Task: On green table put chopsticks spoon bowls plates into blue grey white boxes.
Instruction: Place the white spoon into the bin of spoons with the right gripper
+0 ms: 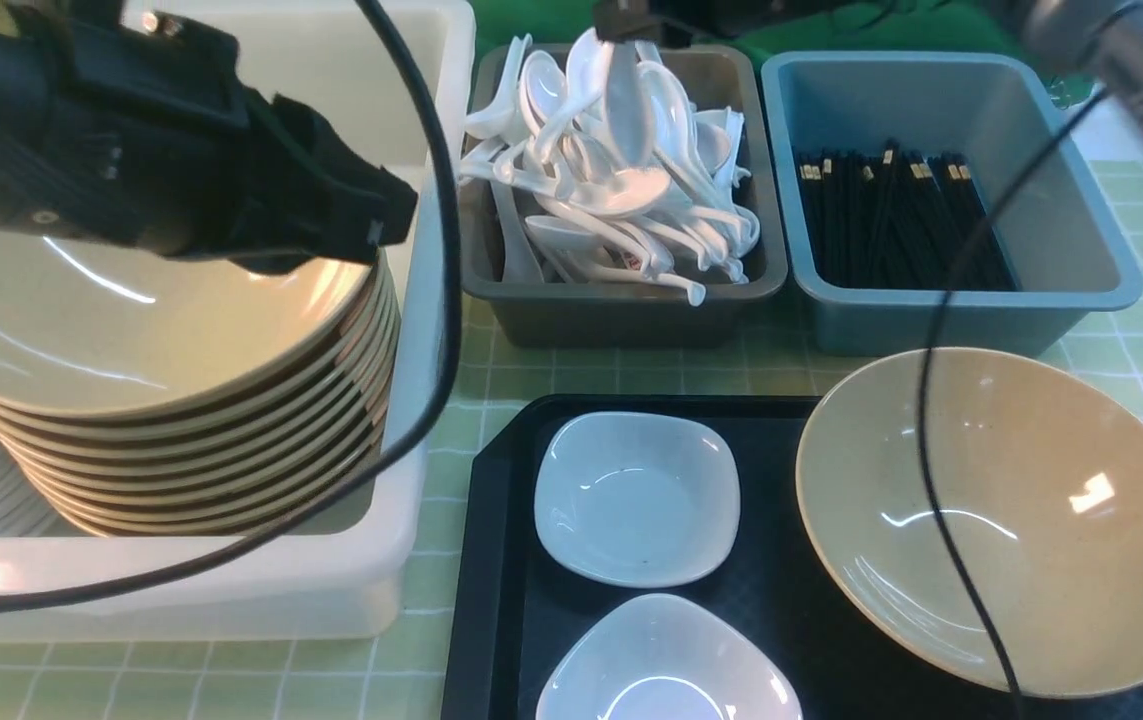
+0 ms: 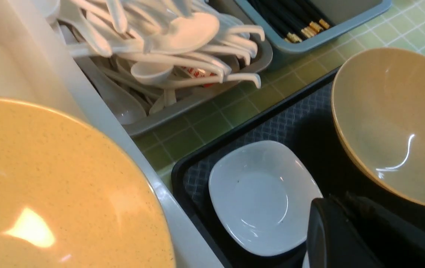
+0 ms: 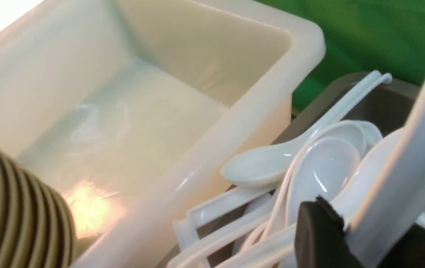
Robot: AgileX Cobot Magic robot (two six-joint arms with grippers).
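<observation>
- Nearest us, a white plate (image 1: pixel 666 665) is cut off by the lower edge of the front view. A second plate (image 1: pixel 636 500) lies just behind it. Both sit on the black tray (image 1: pixel 496 560), whose woven texture shows only in the left wrist view.
- Beside them on the tray a glossy tan bowl (image 1: pixel 1011 520) sits tilted, its right rim out of frame.
- The front view shows the spoon (image 1: pixel 625 105) hanging upright from the right gripper (image 1: pixel 621 25), above the grey box (image 1: pixel 621 315) and its heap of spoons (image 1: pixel 621 215).
- The right wrist view shows that spoon's handle pressed against a black finger (image 3: pixel 318 234), so we read the jaws as clamped on it.
- The left gripper (image 1: pixel 386 215) hovers over the stack of bowls (image 1: pixel 131 330) in the white box (image 1: pixel 231 590). Its housing hides the jaws from the front and the left wrist view catches one finger (image 2: pixel 338 234); they are closed.
- The right wrist view alone gives us the translucent box's bare far floor, beyond the stack's ribbed brown edges.
- Black chopsticks (image 1: pixel 896 225) with gold tips lie in the blue box (image 1: pixel 931 325) on the checked green table (image 1: pixel 521 375).
- A black cable (image 1: pixel 446 300) crosses the white box's rim.
</observation>
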